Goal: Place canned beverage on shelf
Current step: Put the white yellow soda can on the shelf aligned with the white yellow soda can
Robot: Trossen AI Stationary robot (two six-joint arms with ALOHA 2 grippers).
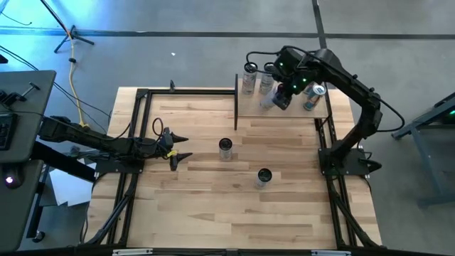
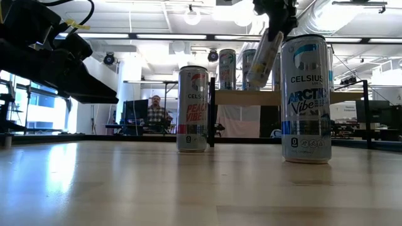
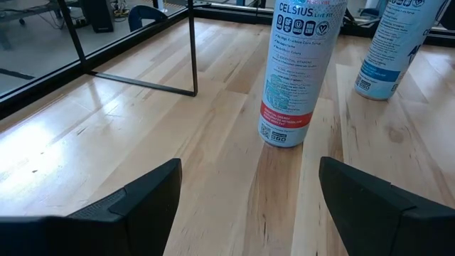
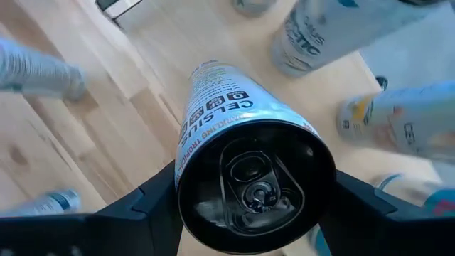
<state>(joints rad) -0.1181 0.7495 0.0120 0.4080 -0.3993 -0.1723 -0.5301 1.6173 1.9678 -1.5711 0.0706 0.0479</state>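
Note:
The shelf (image 1: 284, 112), a small light-wood plank on thin black posts, stands at the table's far right. Four cans stand on it (image 1: 249, 78) (image 1: 266, 83) (image 1: 313, 97). My right gripper (image 1: 282, 96) hangs over the plank, shut on a tilted silver can (image 2: 265, 55). Two more cans stand upright on the tabletop: a Peach Vibe can (image 2: 193, 110) (image 1: 225, 148) and an Arctic Vibe can (image 2: 306, 97) (image 1: 264, 176). My left gripper (image 1: 178, 147) waits low at the table's left, open, pointing at the Peach Vibe can (image 3: 298, 71) from a distance. My right gripper pinches the silver can just below its top rim (image 4: 186, 186), one finger (image 4: 138, 213) on each side of the round wall. The fingers come from above, pointing steeply down. The can hangs tilted below them, its bottom end (image 2: 254, 83) just above the shelf plank.
A black metal frame (image 1: 142, 96) runs round the tabletop, and a thin post (image 1: 236, 99) stands at the shelf's left end. Bare wood lies toward the near edge (image 1: 227, 220). A person (image 2: 154, 114) sits in the room behind the table.

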